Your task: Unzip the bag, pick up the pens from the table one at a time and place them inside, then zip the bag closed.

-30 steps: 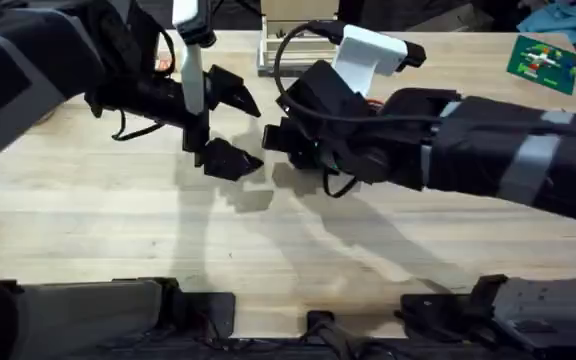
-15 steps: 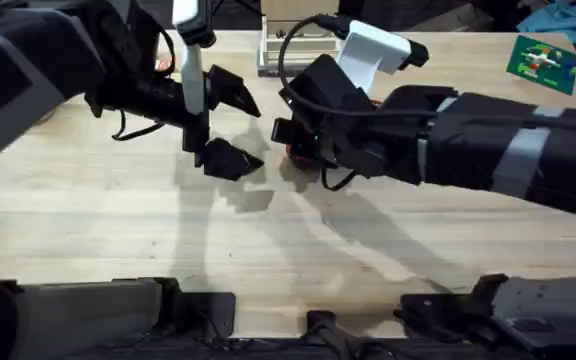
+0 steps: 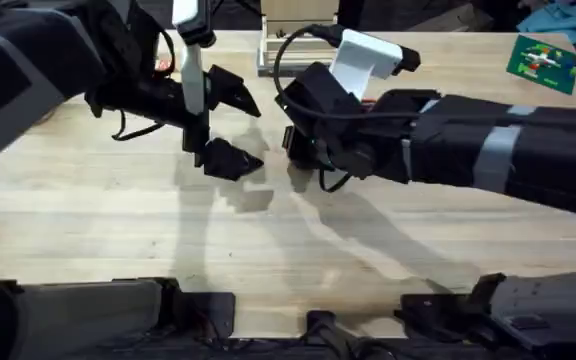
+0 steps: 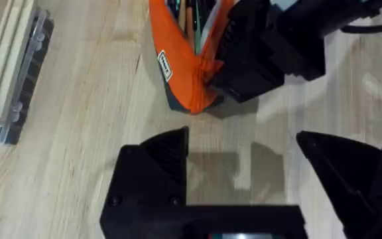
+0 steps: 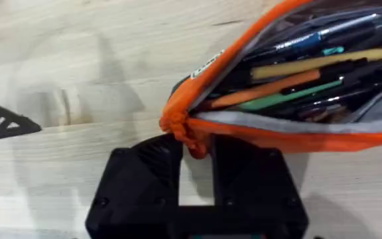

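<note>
The orange pencil pouch (image 5: pixel 244 126) lies on the light-wood table (image 3: pixel 118 230), its zipper open, with several pens (image 5: pixel 310 66) inside. The right gripper (image 5: pixel 196 149) is clenched on the pouch's gathered orange end. The left gripper (image 4: pixel 244 159) hangs near the pouch with its 2 fingers spread apart, grasping nothing.

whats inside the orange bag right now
The bag is unzipped and holds several pens: yellow, orange, green, blue and dark ones. The right gripper pinches its end. The bag's far end runs out of view.
</note>
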{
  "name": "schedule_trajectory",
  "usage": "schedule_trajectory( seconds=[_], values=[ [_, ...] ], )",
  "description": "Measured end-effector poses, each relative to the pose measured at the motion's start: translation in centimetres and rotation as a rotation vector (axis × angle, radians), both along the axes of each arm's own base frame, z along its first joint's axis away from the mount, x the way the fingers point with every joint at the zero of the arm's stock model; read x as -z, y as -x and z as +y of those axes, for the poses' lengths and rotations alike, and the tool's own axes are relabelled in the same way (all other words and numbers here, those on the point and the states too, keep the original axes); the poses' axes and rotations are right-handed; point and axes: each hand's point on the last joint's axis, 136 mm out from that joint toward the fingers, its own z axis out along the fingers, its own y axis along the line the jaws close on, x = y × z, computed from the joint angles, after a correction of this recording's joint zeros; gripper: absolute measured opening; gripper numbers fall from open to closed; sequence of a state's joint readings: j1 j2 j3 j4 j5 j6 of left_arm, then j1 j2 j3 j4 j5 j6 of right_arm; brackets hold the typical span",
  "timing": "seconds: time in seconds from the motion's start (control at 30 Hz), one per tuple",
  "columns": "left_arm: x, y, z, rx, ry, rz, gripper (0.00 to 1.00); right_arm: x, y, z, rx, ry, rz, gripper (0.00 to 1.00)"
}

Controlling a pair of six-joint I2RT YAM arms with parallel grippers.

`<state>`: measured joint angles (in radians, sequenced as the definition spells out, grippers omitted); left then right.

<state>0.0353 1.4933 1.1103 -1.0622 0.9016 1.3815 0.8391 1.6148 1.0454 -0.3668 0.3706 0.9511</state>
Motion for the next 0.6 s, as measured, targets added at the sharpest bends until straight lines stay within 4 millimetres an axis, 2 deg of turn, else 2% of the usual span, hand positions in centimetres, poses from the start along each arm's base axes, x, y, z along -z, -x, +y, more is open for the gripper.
schedule_trajectory(
  seconds=[0.07,0.23,0.33,0.6],
  values=[
    [0.00,0.00,0.00,0.000,0.000,0.000,0.993,0.10,0.01,0.00,0.000,0.002,0.002,0.207],
    [0.00,0.00,0.00,0.000,0.000,0.000,0.993,0.07,-0.01,0.01,0.000,0.001,0.001,0.164],
    [0.00,0.00,0.00,0.000,0.000,0.000,0.993,0.07,-0.02,-0.01,0.003,0.000,0.000,0.042],
    [0.00,0.00,0.00,0.000,0.000,0.000,0.993,0.06,-0.04,-0.04,0.004,0.002,-0.001,0.032]
  ],
)
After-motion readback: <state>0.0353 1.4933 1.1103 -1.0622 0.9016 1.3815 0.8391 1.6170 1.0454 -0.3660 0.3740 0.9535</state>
